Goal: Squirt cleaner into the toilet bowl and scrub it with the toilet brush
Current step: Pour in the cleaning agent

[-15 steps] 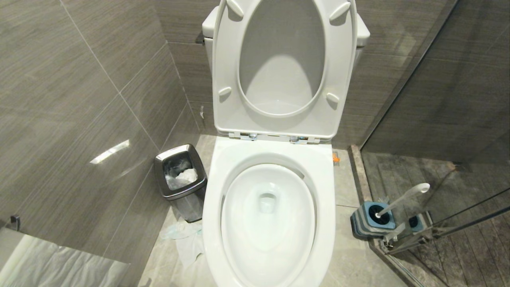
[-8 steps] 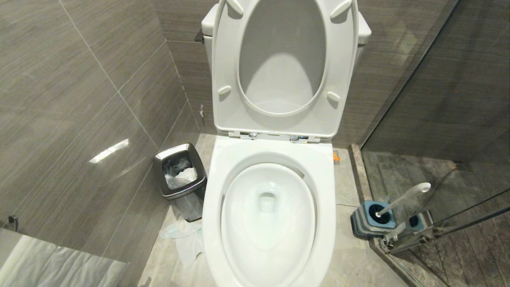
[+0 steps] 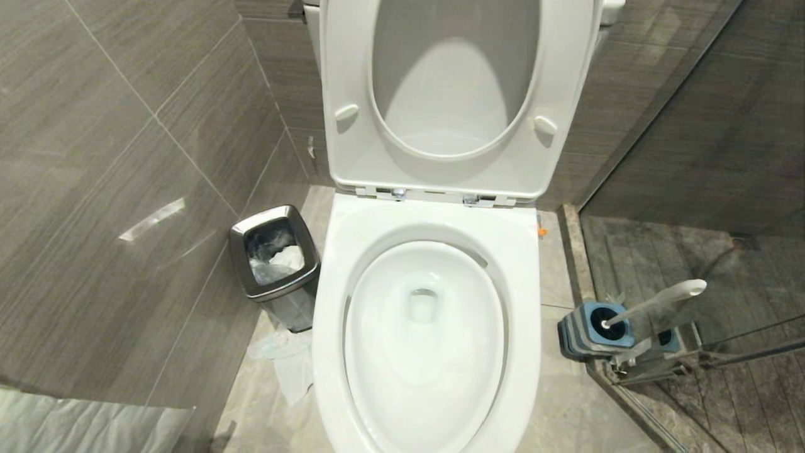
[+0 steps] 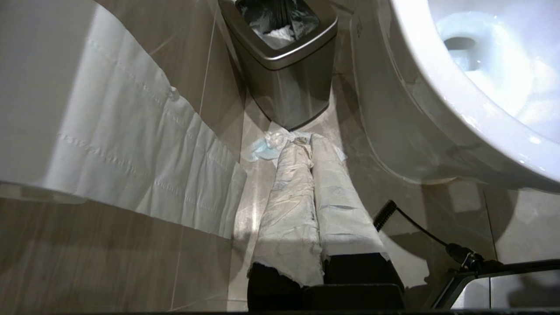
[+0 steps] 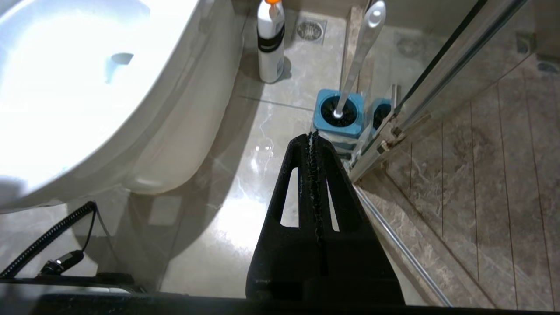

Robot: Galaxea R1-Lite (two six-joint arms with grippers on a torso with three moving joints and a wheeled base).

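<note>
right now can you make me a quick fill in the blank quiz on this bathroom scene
1. The toilet has its seat and lid raised, leaving the bowl ____.
2. The toilet brush stands in its ____ holder on the floor.
3. The cleaner bottle has an ____ cap.
4. The right gripper has its fingers ____, holding nothing.

Missing words: open; blue; orange; shut
</note>
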